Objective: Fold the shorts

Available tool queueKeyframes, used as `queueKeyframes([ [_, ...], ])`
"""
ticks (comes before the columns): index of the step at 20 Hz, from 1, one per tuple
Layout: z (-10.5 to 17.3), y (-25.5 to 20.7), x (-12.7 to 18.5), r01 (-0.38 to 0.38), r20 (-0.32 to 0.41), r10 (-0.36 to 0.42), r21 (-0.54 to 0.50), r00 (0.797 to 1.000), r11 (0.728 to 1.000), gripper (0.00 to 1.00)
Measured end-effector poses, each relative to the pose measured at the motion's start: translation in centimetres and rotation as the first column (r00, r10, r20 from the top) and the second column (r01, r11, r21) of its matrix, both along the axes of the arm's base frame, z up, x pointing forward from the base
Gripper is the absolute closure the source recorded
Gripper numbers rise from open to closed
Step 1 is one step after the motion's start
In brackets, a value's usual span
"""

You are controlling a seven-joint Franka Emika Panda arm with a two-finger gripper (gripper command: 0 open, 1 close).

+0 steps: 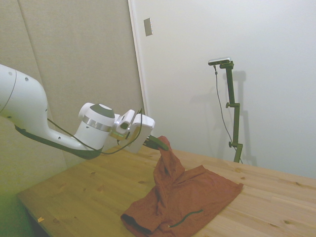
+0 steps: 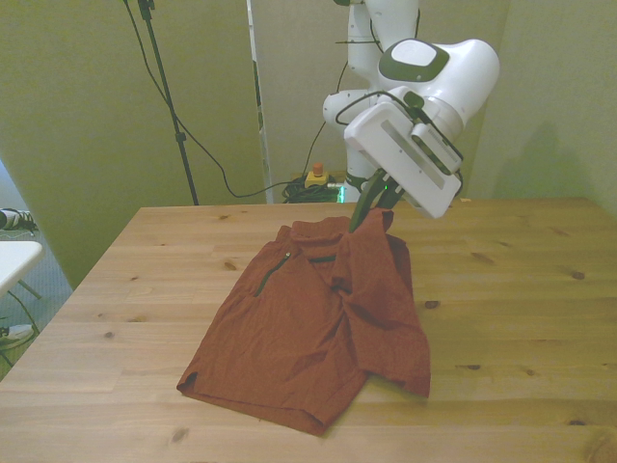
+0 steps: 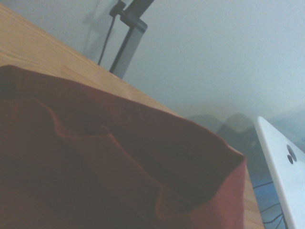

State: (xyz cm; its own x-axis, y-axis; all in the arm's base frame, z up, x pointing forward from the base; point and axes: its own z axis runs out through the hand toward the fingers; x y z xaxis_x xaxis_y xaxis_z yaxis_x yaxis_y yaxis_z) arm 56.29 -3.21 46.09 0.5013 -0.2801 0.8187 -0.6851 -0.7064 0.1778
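End effector (image 1: 157,142) clamped on edge of shorts (image 1: 185,202), I see that part lifted off bench (image 1: 89,190). Rest of shorts lies crumpled on bench, mid-surface. Wrist view: red fabric (image 3: 109,171) fills frame, close up.

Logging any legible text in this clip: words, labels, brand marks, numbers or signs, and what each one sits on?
None can be read in any view.
The shorts show only thin dark pocket lines, no print.
The pincer, shut on the shorts, and the white arm carry no visible marking.
The pale plate on the wall is blank.
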Motion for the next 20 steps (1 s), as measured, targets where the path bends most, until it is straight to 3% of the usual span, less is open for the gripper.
queueKeyframes([
  [10, 3.4, -7.2, 2.3, 0.085, -0.017, -0.084, 0.089, 0.996, 0.992, 1.00],
  [15, 3.8, -11.0, 3.1, 0.130, -0.031, -0.127, 0.096, 0.991, 0.987, 1.00],
  [16, 3.6, -11.9, 3.1, 0.142, -0.034, -0.139, 0.104, 0.990, 0.984, 0.00],
  [20, 2.8, -16.5, 2.8, 0.189, -0.036, -0.186, 0.202, 0.982, 0.961, 0.00],
])
